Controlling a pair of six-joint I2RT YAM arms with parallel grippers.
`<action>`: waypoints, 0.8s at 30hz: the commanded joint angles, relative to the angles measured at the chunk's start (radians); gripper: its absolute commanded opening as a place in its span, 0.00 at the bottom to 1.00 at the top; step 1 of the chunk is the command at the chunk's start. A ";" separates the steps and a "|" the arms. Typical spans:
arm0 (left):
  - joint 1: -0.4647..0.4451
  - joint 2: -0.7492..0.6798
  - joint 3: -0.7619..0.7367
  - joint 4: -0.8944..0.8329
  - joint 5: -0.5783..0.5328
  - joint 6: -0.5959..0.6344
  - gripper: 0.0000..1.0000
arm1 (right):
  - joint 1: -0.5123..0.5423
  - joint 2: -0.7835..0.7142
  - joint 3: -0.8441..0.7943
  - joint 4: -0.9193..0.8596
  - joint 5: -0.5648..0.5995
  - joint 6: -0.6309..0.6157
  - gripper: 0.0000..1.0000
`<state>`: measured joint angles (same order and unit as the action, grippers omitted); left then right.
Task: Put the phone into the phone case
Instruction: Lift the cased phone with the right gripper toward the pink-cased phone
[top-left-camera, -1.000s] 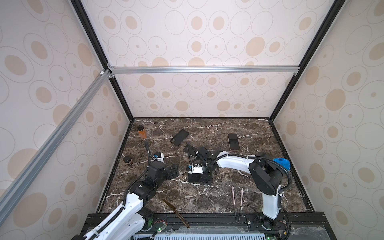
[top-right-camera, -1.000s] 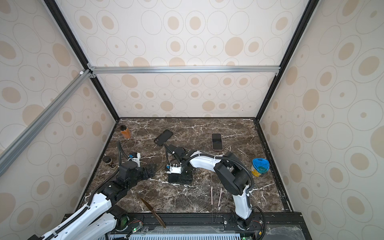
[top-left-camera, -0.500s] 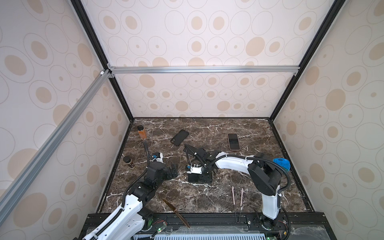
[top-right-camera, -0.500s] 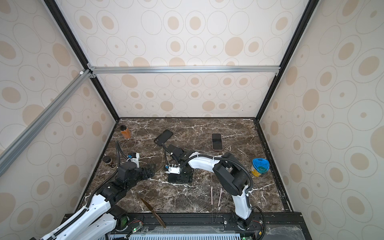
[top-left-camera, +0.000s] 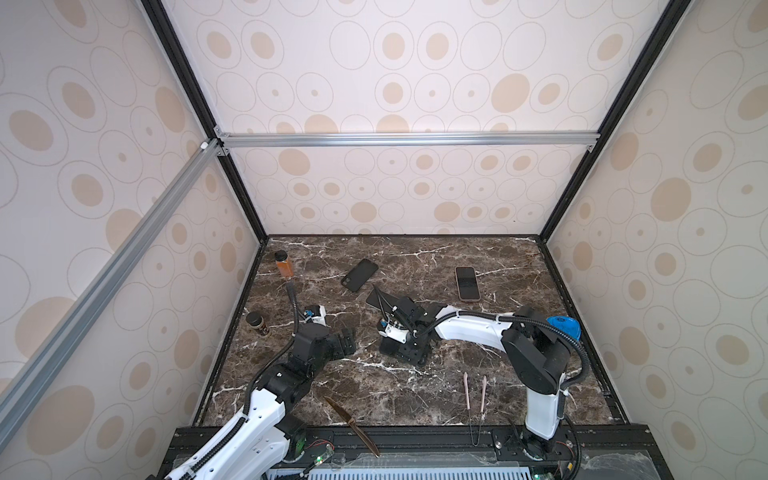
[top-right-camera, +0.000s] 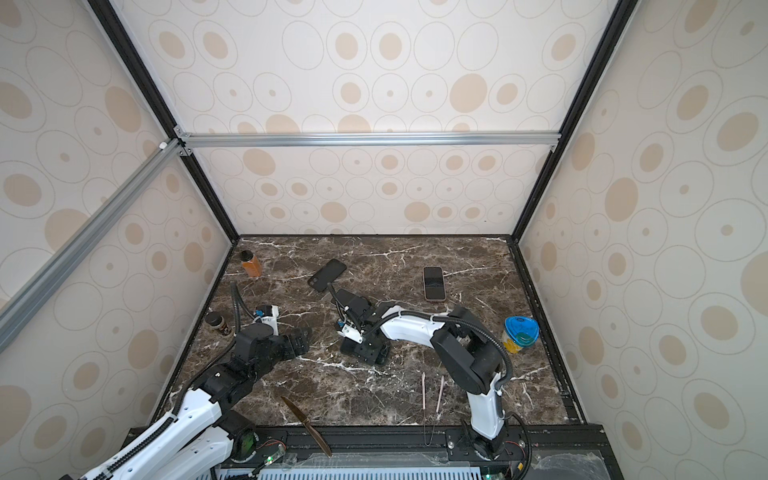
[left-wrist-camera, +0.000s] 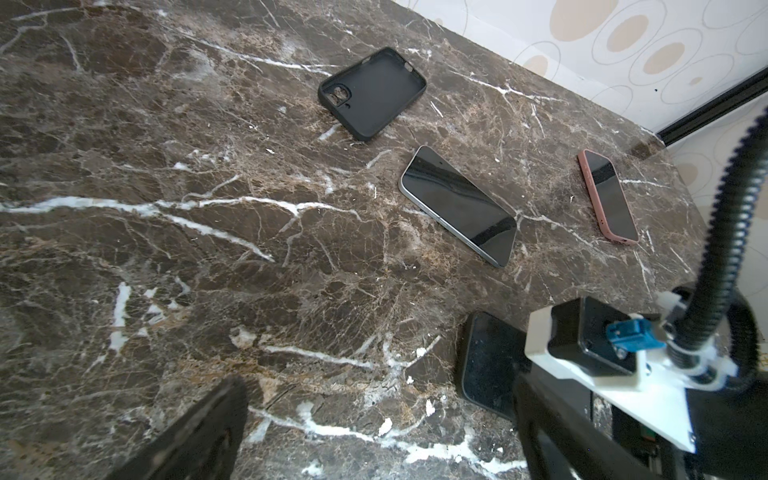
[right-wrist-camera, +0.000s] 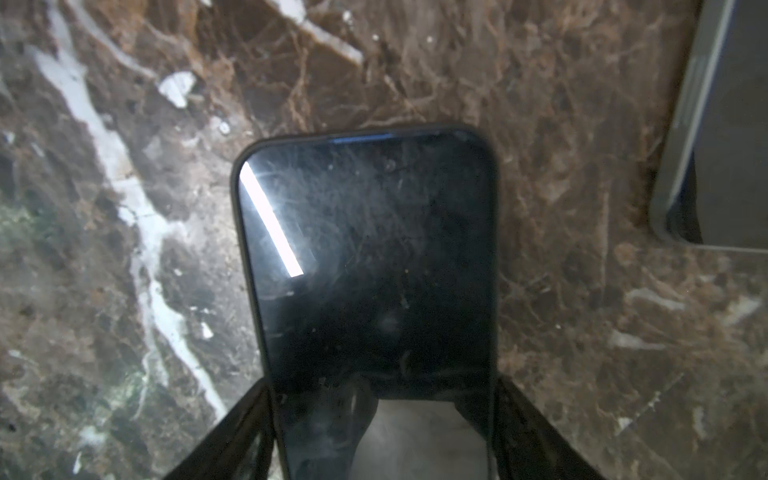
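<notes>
An empty black phone case (top-left-camera: 359, 275) (top-right-camera: 327, 275) (left-wrist-camera: 372, 91) lies open side up on the marble at the back, left of centre. A black phone (right-wrist-camera: 370, 257) (left-wrist-camera: 486, 365) lies screen up on the marble near the middle. My right gripper (right-wrist-camera: 382, 384) (top-left-camera: 405, 353) (top-right-camera: 365, 351) is shut on it, a finger (right-wrist-camera: 232, 436) pressed against each long edge. From above the gripper hides most of this phone. My left gripper (left-wrist-camera: 374, 440) (top-left-camera: 347, 338) (top-right-camera: 301, 338) hovers open and empty just left of it.
A grey phone (left-wrist-camera: 457, 205) (top-left-camera: 376, 298) lies between the case and my right gripper. A pink-cased phone (top-left-camera: 467, 283) is at the back right. An orange bottle (top-left-camera: 284, 264) and dark jar (top-left-camera: 257, 324) stand by the left wall. A blue-lidded cup (top-right-camera: 519, 332), knife (top-left-camera: 351, 419) and pink tweezers (top-left-camera: 473, 390) are nearer.
My right gripper's jaws have narrowed onto the black phone's long edges. The left arm has hardly moved and stays open.
</notes>
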<state>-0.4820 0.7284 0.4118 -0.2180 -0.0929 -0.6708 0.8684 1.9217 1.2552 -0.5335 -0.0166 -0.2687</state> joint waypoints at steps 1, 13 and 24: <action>0.005 -0.001 0.009 0.013 -0.001 -0.021 1.00 | -0.032 -0.036 -0.024 -0.011 0.040 0.094 0.43; 0.005 0.059 0.034 0.050 0.023 -0.012 1.00 | -0.202 -0.219 -0.088 0.059 -0.036 0.260 0.28; 0.007 0.135 0.070 0.078 0.085 0.006 1.00 | -0.413 -0.287 -0.031 0.035 0.042 0.337 0.25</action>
<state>-0.4786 0.8539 0.4320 -0.1619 -0.0269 -0.6754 0.4854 1.6569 1.1812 -0.4877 -0.0204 0.0414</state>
